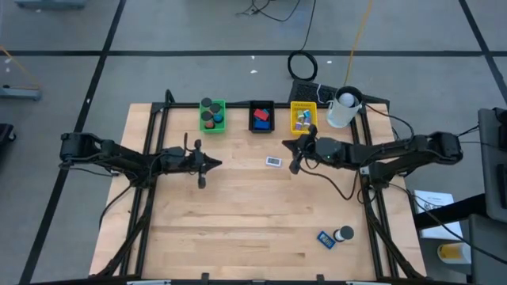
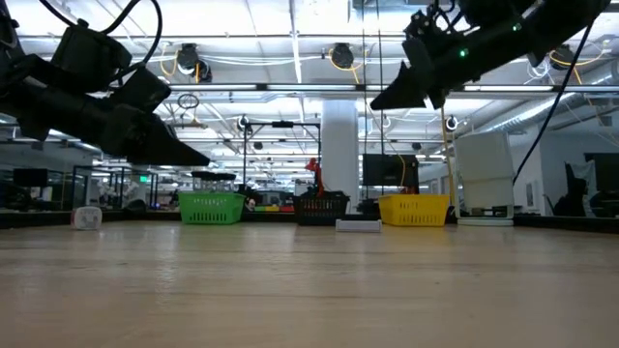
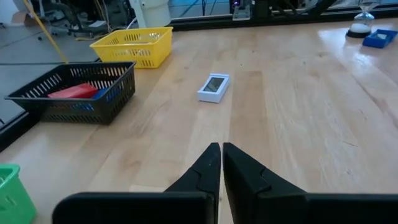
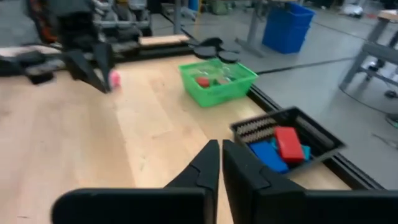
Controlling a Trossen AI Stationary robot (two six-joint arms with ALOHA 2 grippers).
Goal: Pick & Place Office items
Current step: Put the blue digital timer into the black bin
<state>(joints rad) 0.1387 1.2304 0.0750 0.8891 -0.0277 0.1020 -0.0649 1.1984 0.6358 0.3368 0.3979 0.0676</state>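
Observation:
Both grippers are shut, hold nothing and hover above the table. My left gripper [image 1: 202, 168] [image 3: 221, 155] is left of centre, and my right gripper [image 1: 295, 161] [image 4: 219, 152] is just near of the yellow tray. Between them a small white rectangular item [image 1: 274, 161] [image 3: 213, 87] lies flat on the wood. A blue block [image 1: 325, 238] [image 3: 379, 38] and a dark round cap [image 1: 344, 233] rest near the table's near right corner. Sand timers fill the green tray [image 1: 212, 115] [image 4: 217, 79]. Red and blue blocks are in the black tray [image 1: 261, 116] [image 4: 286, 143]. Small pieces are in the yellow tray [image 1: 303, 116].
The three trays stand in a row along the far edge, with a white cup [image 1: 343, 108] at the far right corner. Cables run along the right arm. Bare wood lies across the middle and near left of the table [image 1: 222, 222].

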